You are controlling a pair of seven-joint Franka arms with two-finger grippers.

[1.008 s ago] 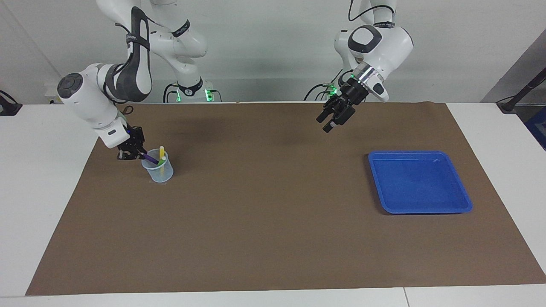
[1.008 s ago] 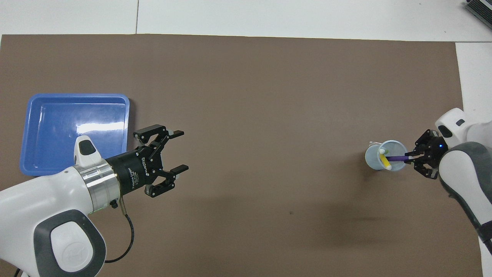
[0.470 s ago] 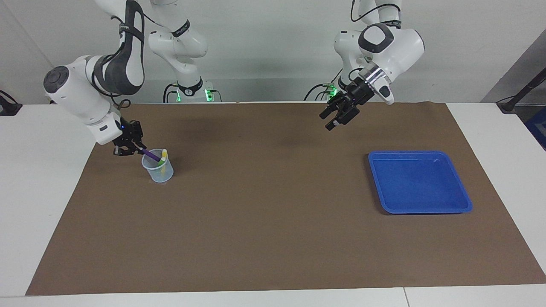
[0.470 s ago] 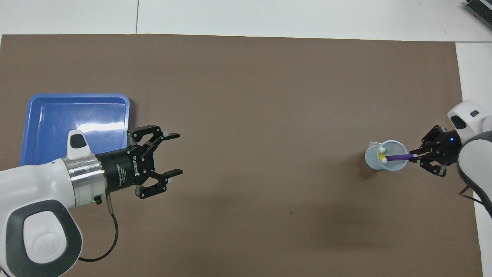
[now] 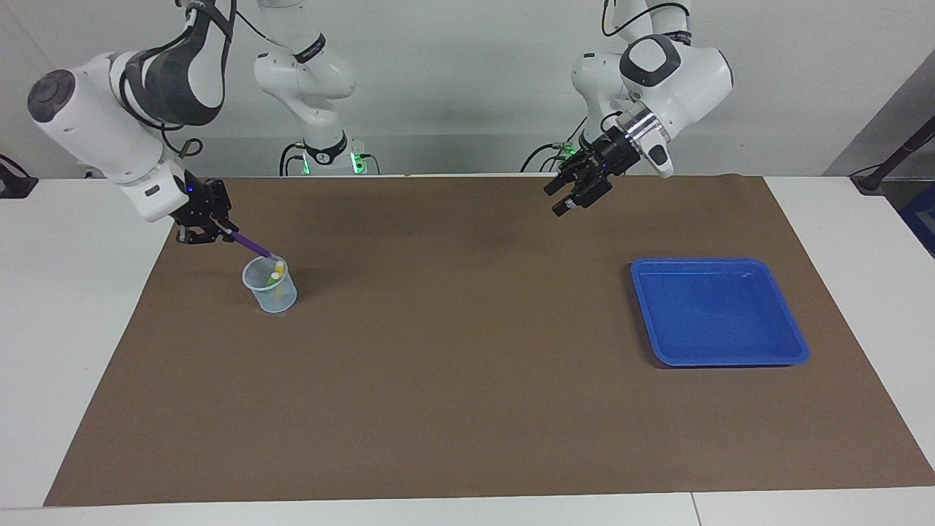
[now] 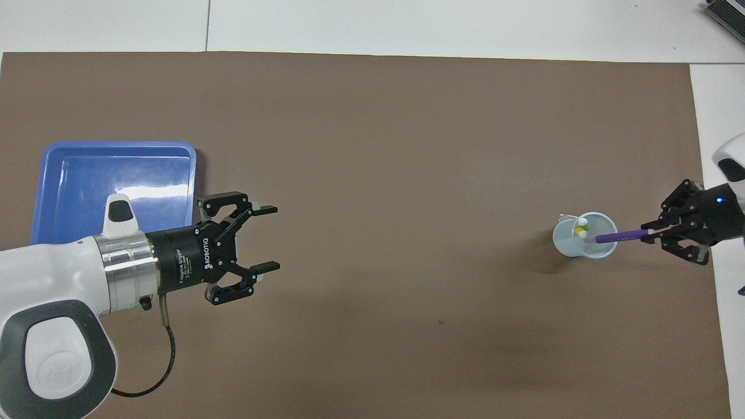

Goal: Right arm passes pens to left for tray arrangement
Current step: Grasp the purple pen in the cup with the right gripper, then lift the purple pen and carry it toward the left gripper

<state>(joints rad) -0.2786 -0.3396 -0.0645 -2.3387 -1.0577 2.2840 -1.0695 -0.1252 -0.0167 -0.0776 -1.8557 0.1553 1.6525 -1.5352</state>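
The black two-finger right gripper [image 5: 228,233] is pinching the slim purple pen [image 5: 250,246], its tip at the clear plastic cup's [image 5: 270,286] one o'clock rim in the facing view, the yellow pen [image 5: 277,271] and green pen [image 6: 585,224] standing inside. The black left gripper [image 6: 265,237] is hovering spread over the brown mat [image 5: 453,351], at the shallow blue plastic tray's [image 5: 792,332] eleven o'clock in the facing view.

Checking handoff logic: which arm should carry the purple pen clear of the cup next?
Right. Its gripper is shut on the purple pen, whose tip is at the cup rim. The left gripper waits open, over the mat.

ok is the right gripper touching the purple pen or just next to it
Touching. In the facing view the right gripper is shut on the upper end of the purple pen, whose lower tip is at the rim of the clear cup.
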